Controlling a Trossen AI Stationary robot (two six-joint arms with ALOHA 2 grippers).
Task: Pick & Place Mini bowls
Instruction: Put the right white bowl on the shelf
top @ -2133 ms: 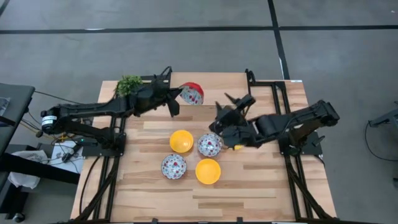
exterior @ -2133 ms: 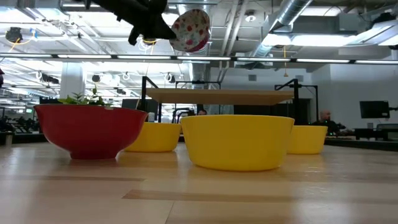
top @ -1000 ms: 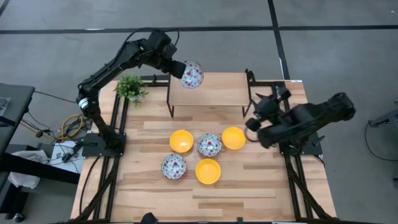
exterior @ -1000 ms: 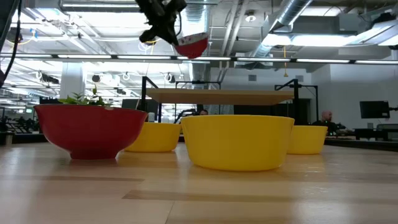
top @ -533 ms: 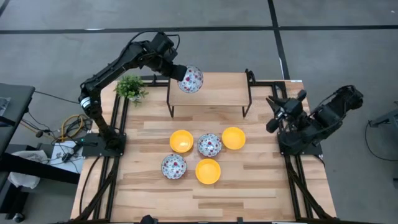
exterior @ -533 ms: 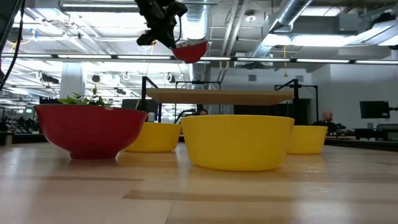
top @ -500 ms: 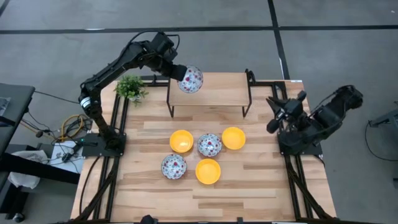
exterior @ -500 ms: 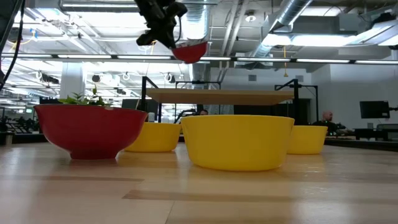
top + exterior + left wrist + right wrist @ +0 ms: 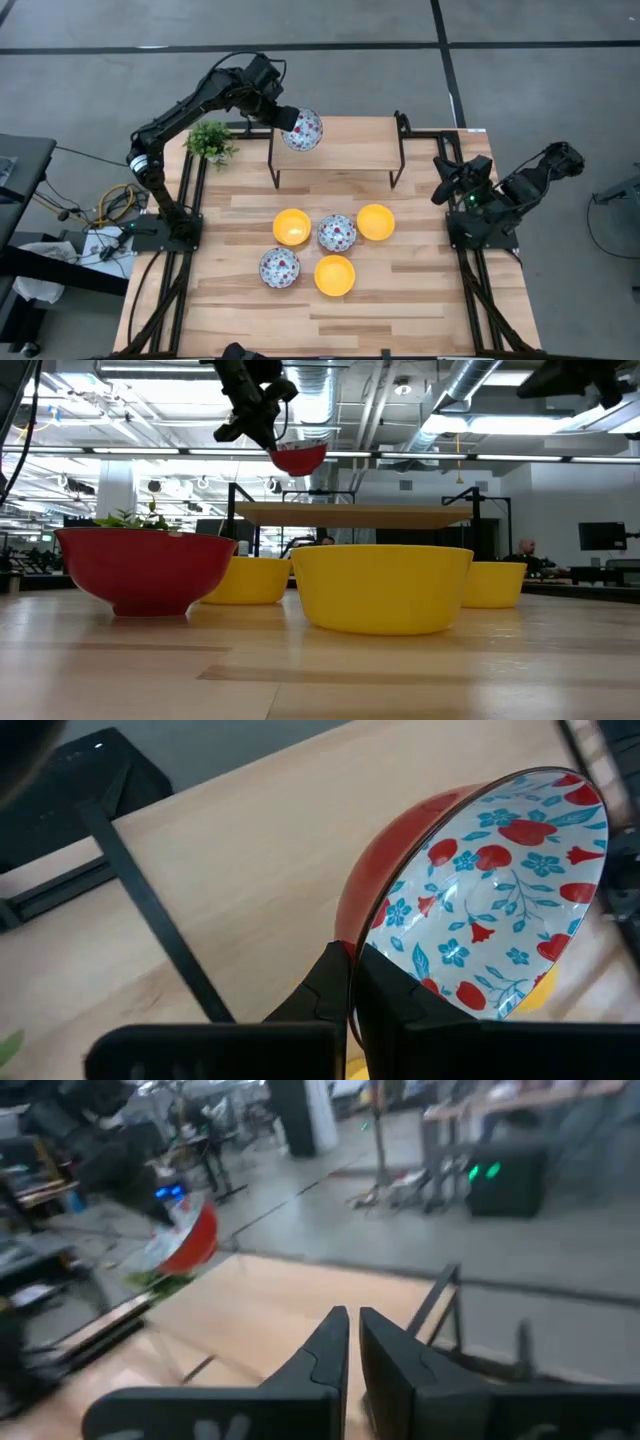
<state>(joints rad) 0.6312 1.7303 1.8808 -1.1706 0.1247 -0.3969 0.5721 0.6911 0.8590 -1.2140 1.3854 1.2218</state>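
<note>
Left pincer [image 9: 283, 117] lowered floral bowl [image 9: 302, 130] shelfward; right pincer [image 9: 441, 186] retracted, narrowed.

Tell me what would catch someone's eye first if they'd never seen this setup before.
Probably the floral bowl held in the air by the left gripper, which pinches its rim above the left end of the raised wooden shelf. Next, the cluster of five bowls on the table in front of the shelf: three yellow, two floral. The right gripper is drawn back at the table's right edge, holding nothing.
</note>
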